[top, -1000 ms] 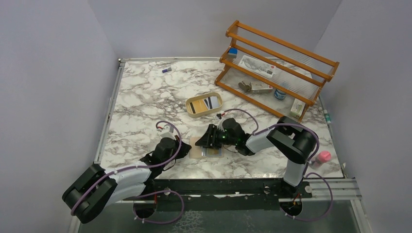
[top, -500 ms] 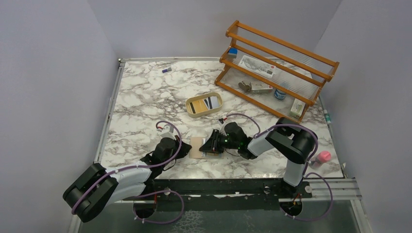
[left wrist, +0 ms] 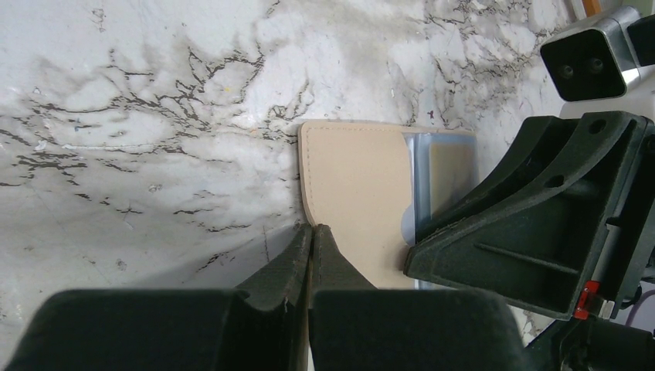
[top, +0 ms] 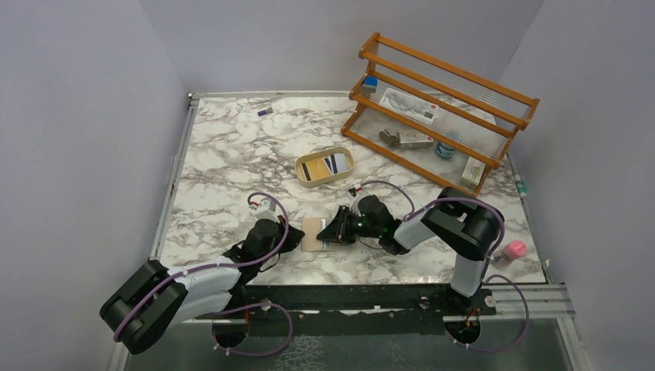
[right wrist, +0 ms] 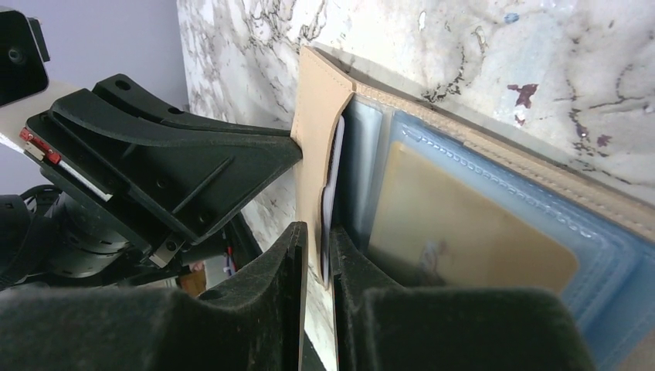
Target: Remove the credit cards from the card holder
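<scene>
The holder (top: 311,234) lies open at the table's (top: 224,162) 6 o'clock, near the front edge, with its clear sleeves showing. The thin edge of a whitish card (right wrist: 333,174) sits just behind its beige flap. The right gripper (right wrist: 317,232), at the holder's 3 o'clock, is part open around that flap. The left gripper (left wrist: 311,229), at 8 o'clock, is clenched, tips touching the holder's edge; I cannot tell if it pinches that edge. A tray (top: 353,165) sits apart at 12 o'clock.
</scene>
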You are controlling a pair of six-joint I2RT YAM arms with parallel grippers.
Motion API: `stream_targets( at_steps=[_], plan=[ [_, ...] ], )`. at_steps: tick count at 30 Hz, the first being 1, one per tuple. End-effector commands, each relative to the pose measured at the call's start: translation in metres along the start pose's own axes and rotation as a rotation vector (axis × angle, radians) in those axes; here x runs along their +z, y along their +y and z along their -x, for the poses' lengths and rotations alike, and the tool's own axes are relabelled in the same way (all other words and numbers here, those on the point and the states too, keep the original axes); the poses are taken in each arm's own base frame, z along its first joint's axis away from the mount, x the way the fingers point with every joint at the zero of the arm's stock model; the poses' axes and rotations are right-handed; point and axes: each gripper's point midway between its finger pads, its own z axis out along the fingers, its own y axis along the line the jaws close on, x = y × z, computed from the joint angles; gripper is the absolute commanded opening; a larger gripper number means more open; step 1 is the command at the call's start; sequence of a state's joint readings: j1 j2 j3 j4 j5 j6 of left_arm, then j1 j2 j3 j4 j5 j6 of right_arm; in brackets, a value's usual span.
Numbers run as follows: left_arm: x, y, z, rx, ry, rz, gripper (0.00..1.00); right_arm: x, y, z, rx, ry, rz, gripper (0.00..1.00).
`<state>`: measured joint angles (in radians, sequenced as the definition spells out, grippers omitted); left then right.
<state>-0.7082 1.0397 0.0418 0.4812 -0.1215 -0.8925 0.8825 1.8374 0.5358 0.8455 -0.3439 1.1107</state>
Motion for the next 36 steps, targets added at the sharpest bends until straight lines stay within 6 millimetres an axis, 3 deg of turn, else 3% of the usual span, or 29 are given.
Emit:
stream_targets(
  at_steps=[1,20,28,36],
  plan=[
    [-0.007,0.033,-0.025,0.032,0.082,0.098,0.0,0.006,0.018,0.012,-0.026,-0.055,0.069,0.21],
    [-0.008,0.032,-0.025,0.033,0.082,0.093,0.0,0.002,0.014,0.019,0.007,-0.111,0.084,0.21],
    [-0.008,0.032,-0.025,0.035,0.083,0.09,0.0,0.004,0.009,0.02,0.018,-0.125,0.084,0.14],
    [-0.008,0.032,-0.026,0.038,0.086,0.088,0.0,0.003,0.006,0.024,0.033,-0.157,0.08,0.14]
  ],
)
